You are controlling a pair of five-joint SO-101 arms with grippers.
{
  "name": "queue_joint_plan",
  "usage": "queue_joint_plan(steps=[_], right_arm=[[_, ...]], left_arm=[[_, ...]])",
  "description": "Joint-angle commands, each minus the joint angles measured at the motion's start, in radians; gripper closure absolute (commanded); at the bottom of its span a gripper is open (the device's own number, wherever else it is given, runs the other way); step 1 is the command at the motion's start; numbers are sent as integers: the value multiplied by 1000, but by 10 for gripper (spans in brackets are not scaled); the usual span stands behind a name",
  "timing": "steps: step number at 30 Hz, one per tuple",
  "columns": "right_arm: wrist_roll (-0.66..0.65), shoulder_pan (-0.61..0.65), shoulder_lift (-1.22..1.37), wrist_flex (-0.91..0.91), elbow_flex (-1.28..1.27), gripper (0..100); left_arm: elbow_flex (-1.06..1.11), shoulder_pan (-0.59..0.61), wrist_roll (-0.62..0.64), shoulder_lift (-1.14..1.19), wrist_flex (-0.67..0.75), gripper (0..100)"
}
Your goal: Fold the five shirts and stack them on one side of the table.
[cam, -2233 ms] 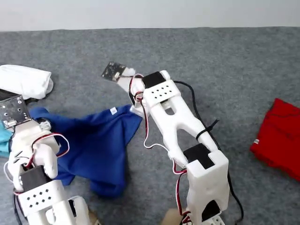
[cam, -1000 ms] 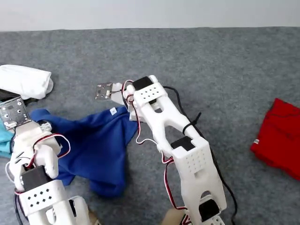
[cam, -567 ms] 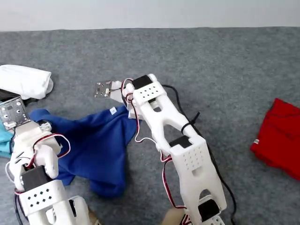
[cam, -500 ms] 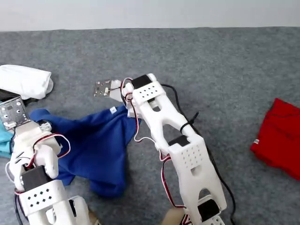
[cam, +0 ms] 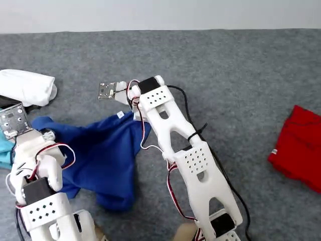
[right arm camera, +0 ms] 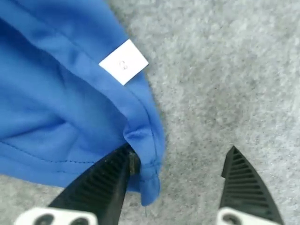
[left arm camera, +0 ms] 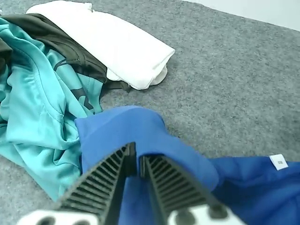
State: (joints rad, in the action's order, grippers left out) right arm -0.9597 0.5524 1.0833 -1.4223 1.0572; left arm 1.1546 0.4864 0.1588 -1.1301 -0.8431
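The blue shirt lies crumpled and unfolded on the grey table, between the two arms at the near left. A small white tag sits on its hem near the corner closest to the right arm.

The left gripper has its jaws pressed almost together, pinching a raised fold of the blue shirt at the end nearest the other clothes. The right gripper is spread wide at the tagged corner. One finger touches the hem and the other is over bare table, so the cloth is not gripped.

Just beside the blue shirt, at the table's left edge, lies a rumpled teal shirt. A dark shirt lies on it, and a folded white shirt lies on the dark one. A red shirt lies well apart at the right edge.
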Motion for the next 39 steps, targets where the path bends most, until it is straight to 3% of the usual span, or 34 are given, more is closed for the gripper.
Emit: queue_joint_plan(steps=[1, 9, 14, 21, 29, 39], right_arm=[[-29, -18, -1, -25, 83, 784], [-46, -13, 35, -25, 129, 812], [-48, -12, 19, -27, 187, 995], [-48, -19, -27, -147, 359, 988], [-43, -77, -110, -367, 620, 988], [0, -231, -410, -375, 617, 988]], left_arm=[[-8, -3, 8, -12, 28, 997], [-8, -3, 8, -12, 28, 997], [-13, -3, 8, -12, 26, 997], [-82, -3, 8, -12, 23, 997], [-346, -5, 9, -12, 21, 997], [-662, -121, 2, -6, 26, 997]])
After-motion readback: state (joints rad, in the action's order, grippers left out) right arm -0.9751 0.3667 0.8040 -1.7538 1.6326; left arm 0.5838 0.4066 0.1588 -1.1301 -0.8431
